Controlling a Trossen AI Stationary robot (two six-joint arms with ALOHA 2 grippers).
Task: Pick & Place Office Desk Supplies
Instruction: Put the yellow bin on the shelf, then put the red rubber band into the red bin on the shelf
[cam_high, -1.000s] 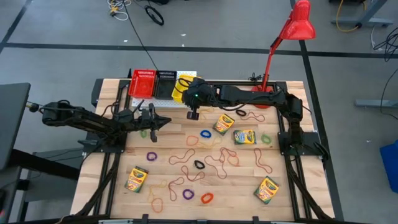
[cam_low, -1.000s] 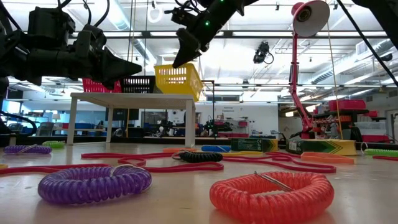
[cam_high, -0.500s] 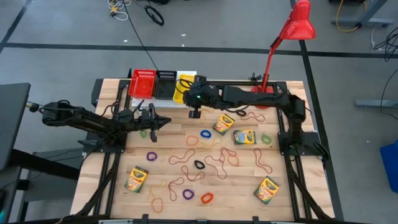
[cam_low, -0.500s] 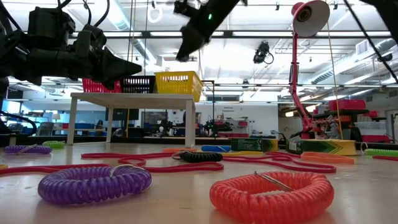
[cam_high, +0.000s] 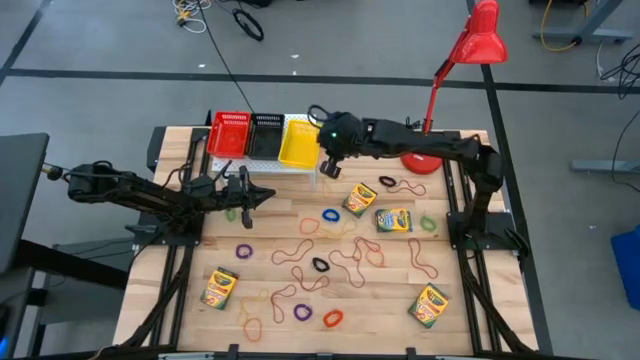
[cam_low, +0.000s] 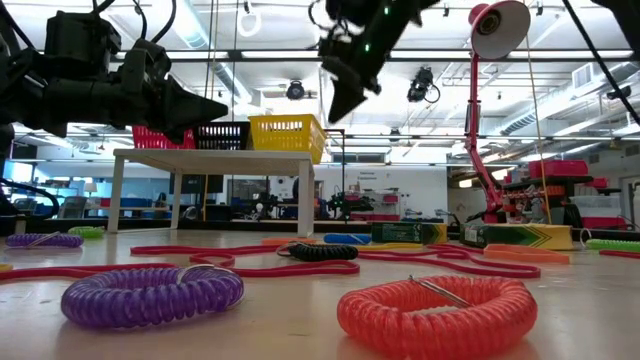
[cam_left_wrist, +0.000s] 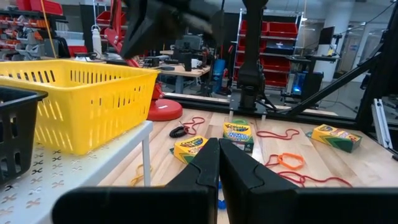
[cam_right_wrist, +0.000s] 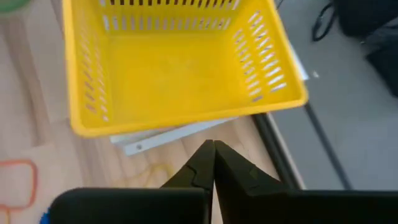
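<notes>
Crayon boxes (cam_high: 359, 199) and loose rubber bands (cam_high: 303, 250) lie scattered over the wooden table (cam_high: 460, 260), with small coiled elastic loops among them, such as the purple loop (cam_low: 152, 295) and the red-orange loop (cam_low: 435, 314) nearest the low camera. The right gripper (cam_high: 327, 166) hangs above the table just right of the yellow basket (cam_high: 299, 142) on the white perforated stand (cam_high: 262, 165), its fingers pressed together and holding nothing. The left gripper (cam_high: 262, 195) waits over the table's left side, near the stand, fingers likewise closed and empty.
</notes>
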